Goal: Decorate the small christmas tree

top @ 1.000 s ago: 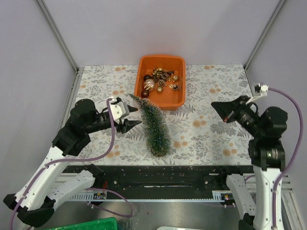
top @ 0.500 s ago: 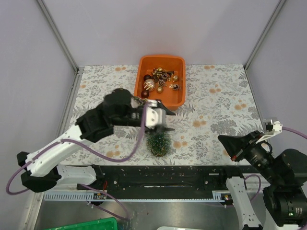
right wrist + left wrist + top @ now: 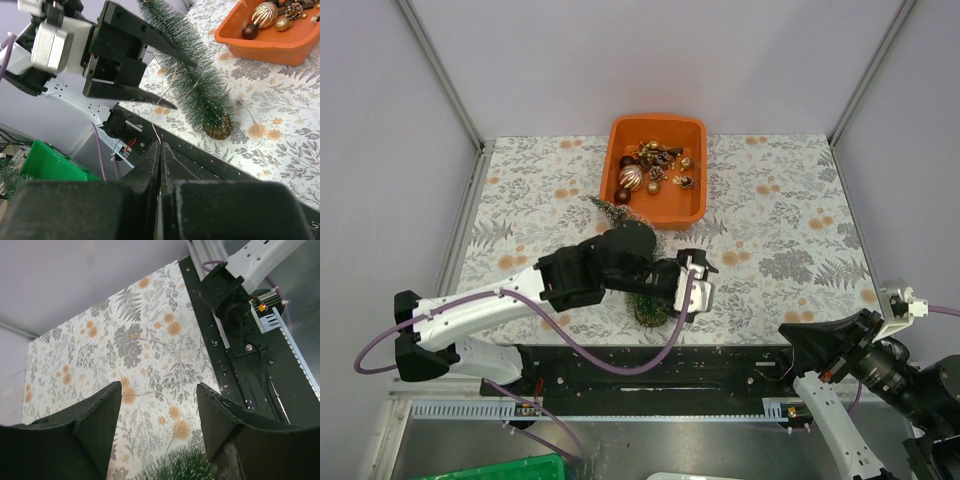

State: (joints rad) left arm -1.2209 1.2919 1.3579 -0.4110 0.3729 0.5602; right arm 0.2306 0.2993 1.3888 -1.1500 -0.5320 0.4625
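Observation:
The small christmas tree (image 3: 609,209) lies on the floral mat, its round base (image 3: 218,128) toward the near rail; my left arm covers its middle from above. The left gripper (image 3: 695,288) hovers open by the tree's wide end. Green bristles (image 3: 186,468) show low between the fingers (image 3: 100,415), not gripped. My right gripper (image 3: 160,145) is shut on a thin wire (image 3: 155,130) that ends short of the tree (image 3: 200,95). In the top view that gripper (image 3: 788,331) sits low at the near right.
An orange tray (image 3: 619,150) at the back holds several ball and pinecone ornaments (image 3: 650,172). A black rail (image 3: 740,355) runs along the near edge. A green bin (image 3: 45,165) sits below the table at the left.
My left arm has swung right, from left of the tree to over its lower part, with jaws a bit wider. The right arm has pulled back and down to the near right corner.

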